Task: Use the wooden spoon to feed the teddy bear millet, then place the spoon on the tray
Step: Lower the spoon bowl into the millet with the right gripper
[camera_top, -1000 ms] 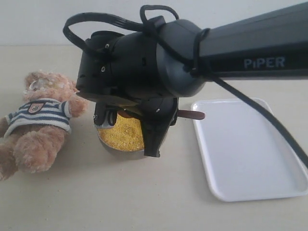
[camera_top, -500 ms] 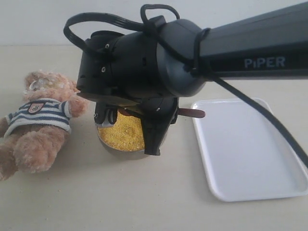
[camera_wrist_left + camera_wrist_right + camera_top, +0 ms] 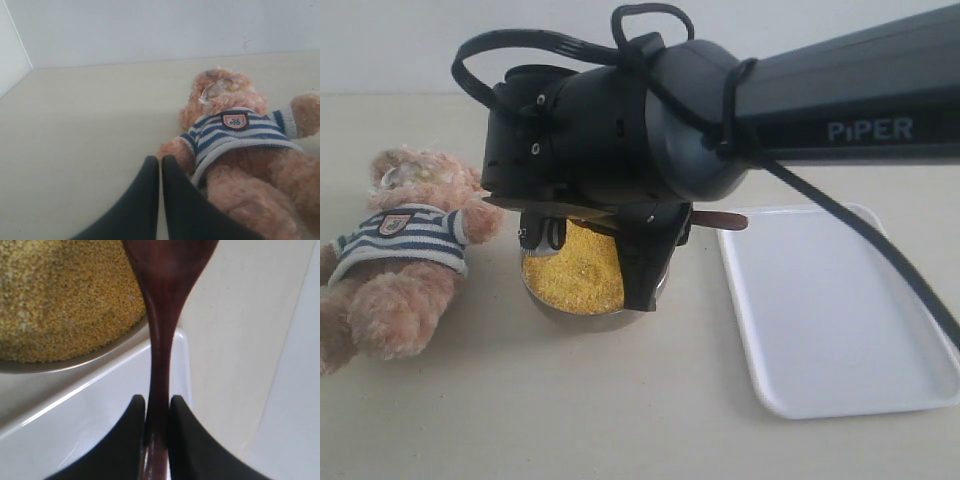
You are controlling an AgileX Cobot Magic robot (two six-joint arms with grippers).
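The teddy bear [image 3: 400, 260] lies on its back at the left, striped shirt up. Beside it stands the metal bowl, filled with yellow millet [image 3: 575, 275]. My right gripper [image 3: 157, 402] is shut on the handle of the wooden spoon [image 3: 162, 315], which hangs above the millet [image 3: 60, 295] near the bowl's rim. The spoon's handle end [image 3: 722, 220] pokes out toward the white tray [image 3: 830, 310]. The right wrist hides the spoon's bowl in the exterior view. My left gripper [image 3: 160, 160] is shut and empty, held high over the table, away from the bear.
The big black right arm [image 3: 840, 95] reaches in from the right across the upper scene, with a cable looping above the wrist. A pale wall runs behind the beige table [image 3: 570, 400].
The right gripper has risen a little, lifting the spoon; its handle end now sits higher beside the tray. Bear, bowl and tray have not moved.
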